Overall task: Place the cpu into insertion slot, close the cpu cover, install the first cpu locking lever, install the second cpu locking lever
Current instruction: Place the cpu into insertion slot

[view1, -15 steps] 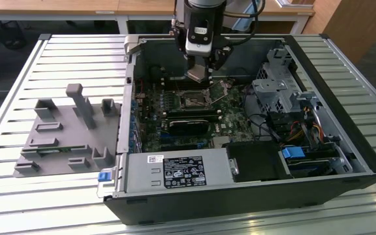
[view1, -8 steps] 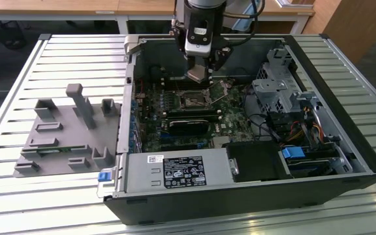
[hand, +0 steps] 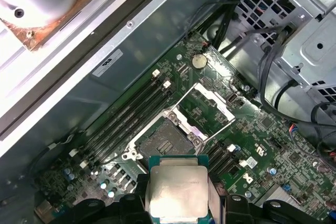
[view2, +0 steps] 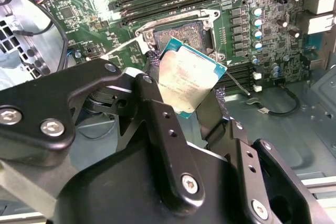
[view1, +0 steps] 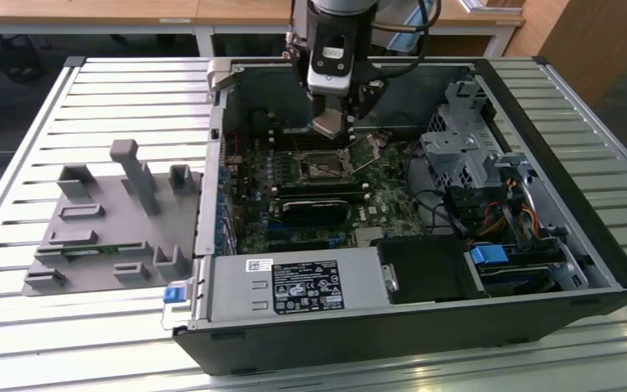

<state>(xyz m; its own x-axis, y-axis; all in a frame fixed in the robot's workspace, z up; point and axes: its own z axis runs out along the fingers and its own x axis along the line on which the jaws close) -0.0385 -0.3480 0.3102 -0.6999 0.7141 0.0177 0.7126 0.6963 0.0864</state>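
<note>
Claw [view2: 184,100] pinching small flat silver-topped square cpu [view2: 191,80] by two opposite edges, likely light, stiff and fragile underneath, held clear of the empty dark silver-rimmed square insertion slot [view1: 322,167] at its six o'clock in the exterior view.

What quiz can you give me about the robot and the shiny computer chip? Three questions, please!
1. True or false: the insertion slot has no chip in it.
2. Pick one. What is the gripper holding between its fingers? A: a screwdriver. B: the cpu. C: a banana.
3. Fill in the missing word: the cpu cover is swung ____, so the slot is uncovered.

Key
1. True. The slot is bare, and the chip hangs above the board.
2. B.
3. Open.
</note>
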